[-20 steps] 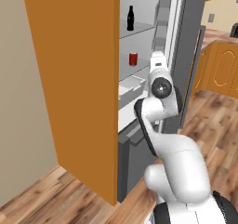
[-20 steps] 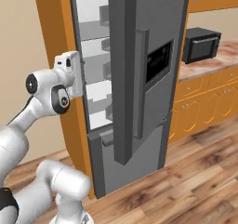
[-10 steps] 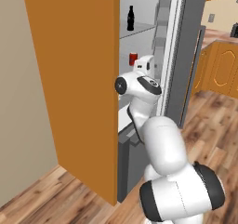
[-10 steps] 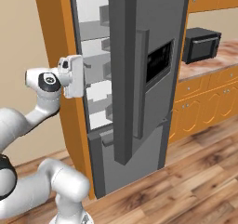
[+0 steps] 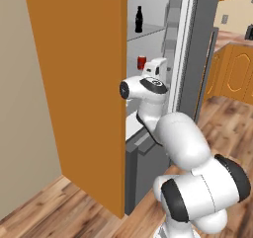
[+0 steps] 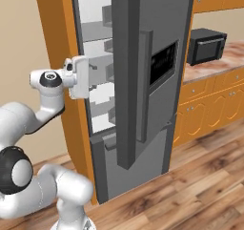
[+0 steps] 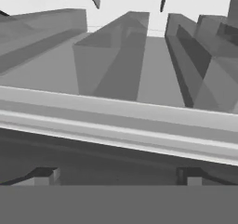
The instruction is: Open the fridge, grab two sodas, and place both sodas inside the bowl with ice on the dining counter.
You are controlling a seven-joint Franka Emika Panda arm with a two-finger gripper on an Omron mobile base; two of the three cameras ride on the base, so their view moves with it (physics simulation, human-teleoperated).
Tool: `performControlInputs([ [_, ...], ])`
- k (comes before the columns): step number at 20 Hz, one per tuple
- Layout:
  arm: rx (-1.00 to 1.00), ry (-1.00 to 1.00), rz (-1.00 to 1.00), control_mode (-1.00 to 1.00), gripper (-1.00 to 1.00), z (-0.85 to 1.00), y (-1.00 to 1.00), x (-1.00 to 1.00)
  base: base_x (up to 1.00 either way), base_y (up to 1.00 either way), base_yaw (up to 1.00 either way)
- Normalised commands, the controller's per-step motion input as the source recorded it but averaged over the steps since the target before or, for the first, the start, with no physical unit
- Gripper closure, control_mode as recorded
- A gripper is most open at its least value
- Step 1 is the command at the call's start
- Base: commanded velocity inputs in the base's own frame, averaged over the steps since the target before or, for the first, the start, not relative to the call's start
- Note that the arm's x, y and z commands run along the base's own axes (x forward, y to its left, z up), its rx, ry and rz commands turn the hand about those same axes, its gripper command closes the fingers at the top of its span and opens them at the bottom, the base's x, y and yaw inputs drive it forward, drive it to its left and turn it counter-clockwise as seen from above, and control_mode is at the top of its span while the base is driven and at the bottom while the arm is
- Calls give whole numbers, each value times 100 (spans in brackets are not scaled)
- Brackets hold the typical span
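Fridge (image 6: 162, 57) open; red can (image 5: 142, 62), black bottle (image 5: 139, 19) on shelves.

Light is even and soft, a flat rendered brightness with no visible lamp. The fridge (image 5: 148, 49) interior glows pale ahead of the gripper (image 7: 118, 174), brightest at the back wall. The hand view is grey and low in contrast, soft-edged, shelves smeared into blurry wedges, darkest just beyond the fingertips (image 7: 44, 175). Base views are slightly blurred and blocky; no glare, only faint shading on the floor (image 6: 200, 186).
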Motion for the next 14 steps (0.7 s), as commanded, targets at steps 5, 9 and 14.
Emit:
performControlInputs([
  [5, 0, -12, 0, -100, -100, 0, -45, 0, 0, 0, 0],
  [9, 0, -8, 0, -100, -100, 0, -56, 0, 0, 0, 0],
  [14, 0, -1, 0, -100, -100, 1, -60, 0, 0, 0, 0],
])
